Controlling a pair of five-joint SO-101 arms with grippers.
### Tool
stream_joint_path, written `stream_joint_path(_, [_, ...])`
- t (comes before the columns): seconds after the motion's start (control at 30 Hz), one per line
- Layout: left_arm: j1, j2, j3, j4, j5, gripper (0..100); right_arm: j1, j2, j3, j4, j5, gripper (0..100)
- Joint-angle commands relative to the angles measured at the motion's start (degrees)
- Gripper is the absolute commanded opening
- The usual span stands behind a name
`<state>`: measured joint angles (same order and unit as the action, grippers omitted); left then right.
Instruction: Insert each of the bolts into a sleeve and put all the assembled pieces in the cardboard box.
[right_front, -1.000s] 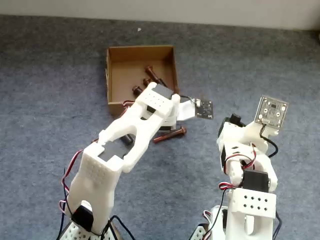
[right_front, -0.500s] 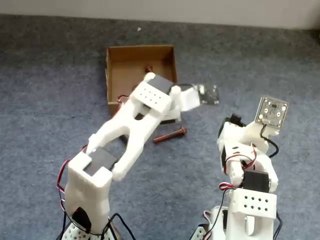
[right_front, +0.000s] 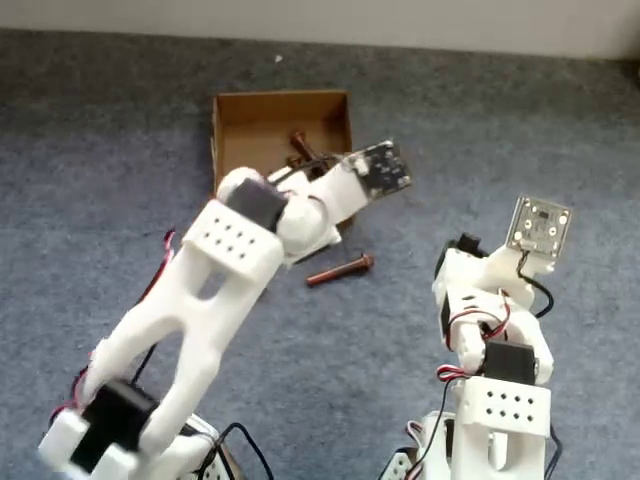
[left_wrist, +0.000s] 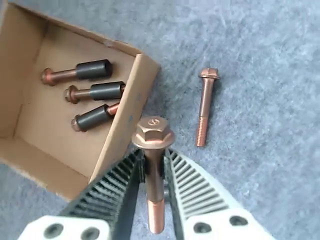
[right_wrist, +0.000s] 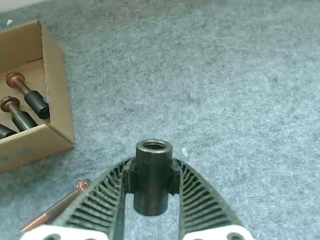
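**Operator:** Report tool state, both sides.

**Technician:** The left gripper (left_wrist: 154, 161) is clamped on the shank of the held bolt (left_wrist: 153, 134). The hex head stands out past the fingertips. The right gripper (right_wrist: 151, 172) is clamped around a dark sleeve (right_wrist: 154, 149), with the open bore facing the wrist camera.

**Operator:** Location of each tool.

**Technician:** In the high view, the left arm (right_front: 225, 260) reaches forward, and its wrist sits over the near right corner of the cardboard box (right_front: 228, 104). The right arm (right_front: 495, 330) is folded close to its base, well apart from the box.

**Operator:** Edges and working room.

**Technician:** In the left wrist view, the head of the held bolt is seen over the carpet just outside the box's side wall. A loose bolt (right_front: 340, 268) lies flat on the carpet (right_front: 90, 200), outside the box and just off its near right corner, between the two arms. It is apart from the wall. Carpet extends on every side of the box. The widest stretches lie to the left of the box and between the box and the right arm.

**Operator:** Container contents.

**Technician:** The box is open at the top. Three assembled pieces (left_wrist: 95, 92) lie on its floor, roughly parallel, each a copper bolt with a dark sleeve on its shank. They are grouped toward the wall nearest the left gripper. In the high view the left arm hides part of the box floor.
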<state>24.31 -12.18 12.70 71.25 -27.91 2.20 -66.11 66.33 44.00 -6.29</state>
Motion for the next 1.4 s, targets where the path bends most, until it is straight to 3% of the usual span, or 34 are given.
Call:
stream_joint_path(0.0, [-0.9,-16.5,10.4,-6.4,5.9,0,-1.9,-1.3,-0.7,-1.3,0.7,0.6])
stream_joint_path(0.23, [-1.3,-34.2,22.5,-10.6,15.5,0,-6.0,-1.3,-0.7,-1.2,0.8,0.6])
stream_joint_path(0.47, [-7.8,-50.9,35.3,-19.5,26.1,0,-13.8,-4.0,-2.5,6.2,3.9,0.6])
stream_joint_path(0.67, [-8.0,-63.7,43.0,-21.0,30.7,0,-19.9,-14.5,-2.0,6.5,6.9,0.6])
stream_joint_path(0.97, [-7.9,-79.5,44.9,-21.7,36.2,0,-30.8,-25.3,2.2,6.0,11.0,0.6])
stream_joint_path(1.37, [4.6,-87.0,44.9,-23.5,36.8,0,-42.4,-29.6,8.6,-4.4,21.1,0.6])
